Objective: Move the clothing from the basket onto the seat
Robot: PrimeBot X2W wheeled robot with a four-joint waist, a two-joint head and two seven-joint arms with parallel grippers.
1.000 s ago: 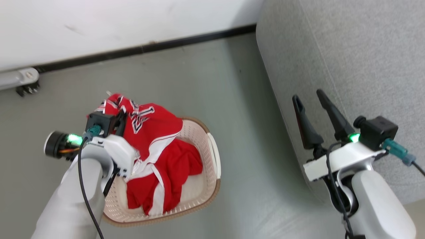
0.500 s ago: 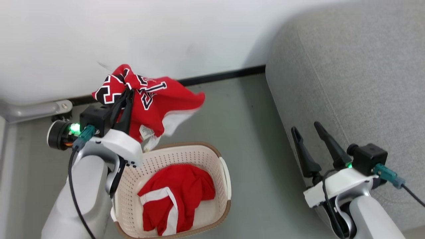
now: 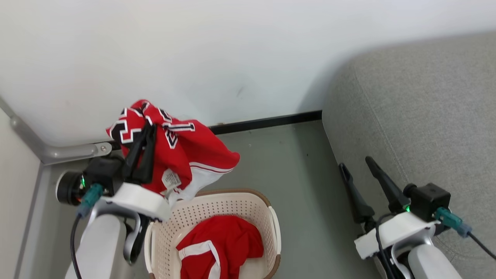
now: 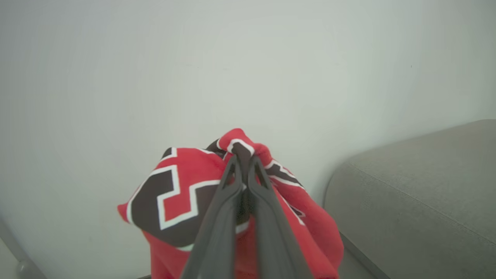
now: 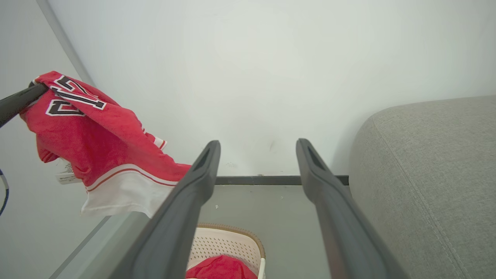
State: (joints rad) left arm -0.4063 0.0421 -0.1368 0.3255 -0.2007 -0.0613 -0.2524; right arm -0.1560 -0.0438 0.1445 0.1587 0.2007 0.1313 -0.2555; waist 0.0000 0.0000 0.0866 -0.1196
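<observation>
My left gripper [image 3: 145,130] is shut on the red jersey [image 3: 182,151], which hangs in the air above the cream basket [image 3: 240,203]. Black, white-outlined lettering shows on the bunched jersey [image 4: 174,193] around the closed left gripper [image 4: 243,161]. A plain red piece [image 3: 228,244] with white trim lies inside the basket. The grey seat [image 3: 422,116] spreads to the right. My right gripper [image 3: 354,162] stands open beside the seat's edge, holding nothing. From the right wrist, between the spread right gripper [image 5: 255,145], I see the jersey [image 5: 97,139], the basket [image 5: 232,240] and the seat [image 5: 430,174].
A white wall [image 3: 232,50] with a black baseboard [image 3: 267,121] stands close behind the basket. A grey metal bracket [image 3: 73,150] runs along the wall's foot at left. Grey floor [image 3: 302,182] lies between basket and seat.
My left gripper has lifted the jersey up out of the basket, leaving the plain red piece inside. The head camera has tilted upward, showing more wall. The right gripper stays open.
</observation>
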